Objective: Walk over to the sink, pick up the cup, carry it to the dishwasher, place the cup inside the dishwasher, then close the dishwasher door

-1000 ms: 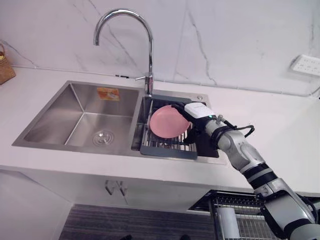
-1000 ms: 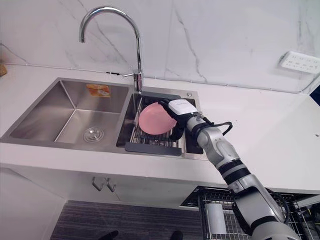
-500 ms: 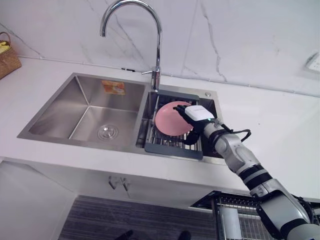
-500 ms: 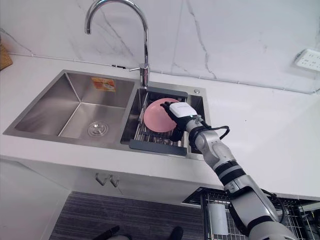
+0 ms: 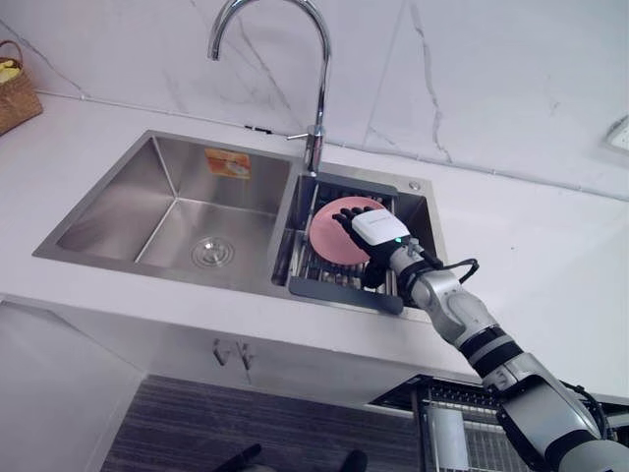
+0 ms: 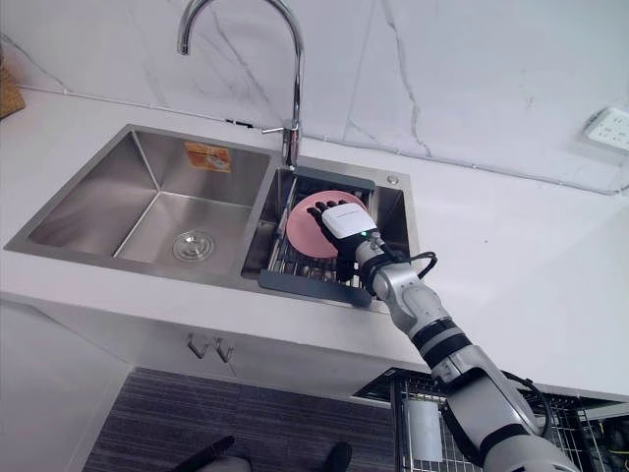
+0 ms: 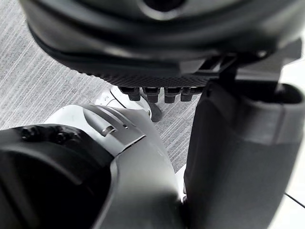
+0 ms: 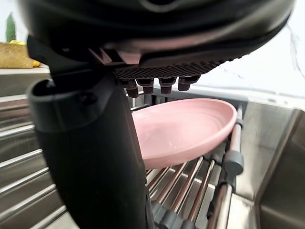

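Observation:
A pink shallow dish [image 5: 327, 234] leans on the dark rack [image 5: 334, 287] in the sink's small right basin; I see no cup. My right hand [image 5: 375, 231] reaches in from the right and lies across the dish's face, fingers spread and fairly straight, so it is open. In the right wrist view the pink dish [image 8: 190, 126] rests tilted on the rack bars just past the thumb [image 8: 90, 157], which is not curled round it. My left hand [image 7: 157, 71] hangs over grey floor, fingers relaxed.
The large left basin [image 5: 177, 211] holds only its drain. A tall curved faucet [image 5: 316, 88] stands behind the rack. A wicker basket [image 5: 12, 93] sits at the counter's far left. A pulled-out dishwasher rack [image 5: 462, 433] shows at the lower right.
The camera has shifted. My right hand has moved from the dish's right rim to across its face, and the dish sits about where it was on the rack.

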### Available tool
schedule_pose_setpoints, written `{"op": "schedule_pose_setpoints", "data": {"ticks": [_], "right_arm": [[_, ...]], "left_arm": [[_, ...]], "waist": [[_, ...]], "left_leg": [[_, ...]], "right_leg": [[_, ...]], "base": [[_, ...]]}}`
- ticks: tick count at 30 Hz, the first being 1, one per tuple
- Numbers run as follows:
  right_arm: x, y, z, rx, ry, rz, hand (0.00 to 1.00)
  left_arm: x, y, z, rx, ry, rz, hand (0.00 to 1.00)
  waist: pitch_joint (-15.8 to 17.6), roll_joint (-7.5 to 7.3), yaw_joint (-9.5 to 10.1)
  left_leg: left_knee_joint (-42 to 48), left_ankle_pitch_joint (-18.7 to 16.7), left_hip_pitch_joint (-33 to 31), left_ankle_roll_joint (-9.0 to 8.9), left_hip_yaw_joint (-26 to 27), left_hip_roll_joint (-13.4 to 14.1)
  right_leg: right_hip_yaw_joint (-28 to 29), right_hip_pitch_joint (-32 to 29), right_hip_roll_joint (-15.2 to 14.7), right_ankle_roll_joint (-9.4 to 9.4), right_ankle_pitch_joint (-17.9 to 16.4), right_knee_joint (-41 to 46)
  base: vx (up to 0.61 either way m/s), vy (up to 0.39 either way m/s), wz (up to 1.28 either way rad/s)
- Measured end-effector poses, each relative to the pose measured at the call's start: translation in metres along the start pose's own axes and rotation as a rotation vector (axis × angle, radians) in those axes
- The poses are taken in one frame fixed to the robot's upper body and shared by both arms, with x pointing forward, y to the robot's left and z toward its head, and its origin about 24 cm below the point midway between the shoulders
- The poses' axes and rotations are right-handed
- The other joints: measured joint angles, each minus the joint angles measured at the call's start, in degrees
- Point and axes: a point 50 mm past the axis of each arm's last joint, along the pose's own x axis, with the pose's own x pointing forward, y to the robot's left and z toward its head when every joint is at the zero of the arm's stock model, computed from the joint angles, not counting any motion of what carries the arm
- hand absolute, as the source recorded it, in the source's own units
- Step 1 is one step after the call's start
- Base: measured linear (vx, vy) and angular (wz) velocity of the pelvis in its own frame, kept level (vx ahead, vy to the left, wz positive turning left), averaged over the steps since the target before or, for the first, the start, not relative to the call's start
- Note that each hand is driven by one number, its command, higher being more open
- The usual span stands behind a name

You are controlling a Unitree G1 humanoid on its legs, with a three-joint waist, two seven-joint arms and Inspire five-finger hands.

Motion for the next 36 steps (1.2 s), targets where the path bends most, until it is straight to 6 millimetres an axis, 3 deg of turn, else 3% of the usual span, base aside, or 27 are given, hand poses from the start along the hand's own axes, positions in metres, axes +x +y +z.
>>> {"op": "schedule_pose_setpoints", "data": {"ticks": [12,13,19,36], "right_arm": [[0.003,0.0,0.006,-0.004,0.056,0.028,1.0],[0.003,0.001,0.006,-0.005,0.06,0.028,0.0],[0.004,0.008,0.006,0.001,0.097,0.06,0.0],[0.002,0.012,0.011,-0.065,0.116,-0.091,0.0]], "left_arm": [[0.0,-0.002,0.003,0.013,-0.004,0.003,1.0],[0.0,-0.002,0.003,0.013,-0.005,0.003,1.0],[0.0,-0.002,0.005,0.021,-0.006,0.016,1.0],[0.001,-0.007,0.006,0.011,-0.004,0.016,1.0]], "waist": [[-0.2,-0.66,0.31],[-0.2,-0.76,0.33],[-0.5,-1.27,0.32],[-0.5,-1.27,0.06]], "left_leg": [[0.1,0.0,-0.4,-0.01,0.0,0.0],[0.1,0.0,-0.4,-0.01,0.0,0.0],[0.1,0.0,-0.3,-0.01,0.5,0.0],[0.1,0.0,-0.6,-0.02,1.9,0.1]], "right_leg": [[0.1,-0.3,0.0,-0.01,0.0,0.2],[0.1,-0.3,0.0,0.0,0.0,0.2],[0.4,-0.4,0.0,0.0,0.0,0.1],[2.0,-1.5,0.2,0.11,0.1,0.0]], "base": [[0.0,0.011,0.0],[0.0,0.032,0.0],[0.0,0.032,-0.03],[0.0,0.011,-0.03]]}}
